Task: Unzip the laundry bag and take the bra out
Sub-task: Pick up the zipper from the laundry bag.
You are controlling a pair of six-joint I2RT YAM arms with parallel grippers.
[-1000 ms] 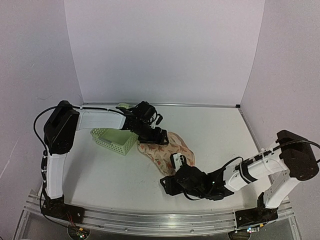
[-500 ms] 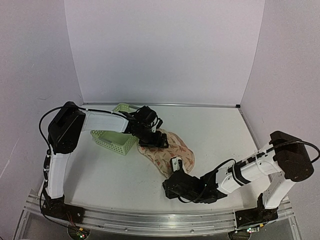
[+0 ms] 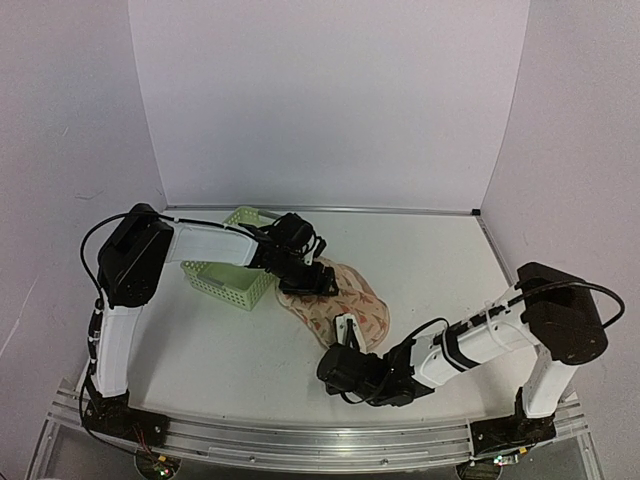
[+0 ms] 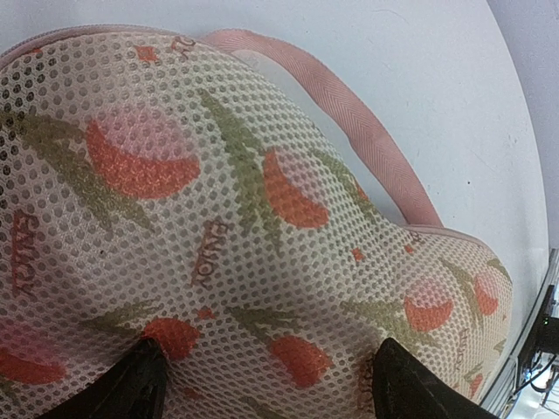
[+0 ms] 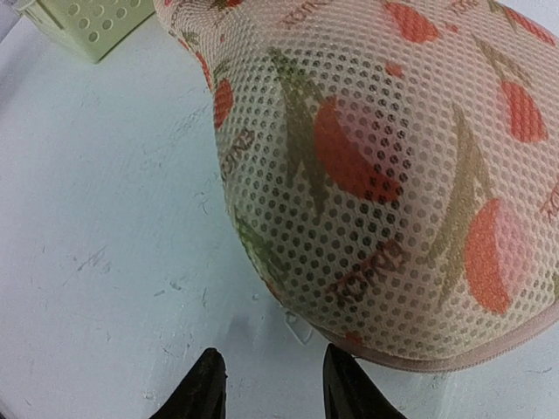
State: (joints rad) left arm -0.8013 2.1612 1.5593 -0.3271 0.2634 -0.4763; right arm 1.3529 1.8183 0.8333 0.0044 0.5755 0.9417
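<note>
The laundry bag (image 3: 340, 303) is a cream mesh pouch with orange and green leaf print, lying flat on the table right of the basket. My left gripper (image 3: 312, 278) sits over its far left end. In the left wrist view the laundry bag (image 4: 262, 192) fills the frame, and the left gripper (image 4: 262, 384) is open, its black fingertips (image 4: 135, 384) wide apart on the mesh. My right gripper (image 5: 272, 384) is open at a narrower gap just short of the laundry bag's (image 5: 376, 175) near rounded end, nothing between its fingers. A small clear tab (image 5: 299, 327) lies at the trim. The bra is hidden.
A light-green lattice basket (image 3: 232, 272) stands left of the bag, its corner also showing as the basket (image 5: 87, 22) in the right wrist view. The right arm (image 3: 470, 345) lies low along the table's near right. White walls close the back and sides.
My right gripper has turned a little and dropped slightly at the bag's near end, and its jaws have narrowed. The left arm shifted slightly early on, then held still on the bag.
</note>
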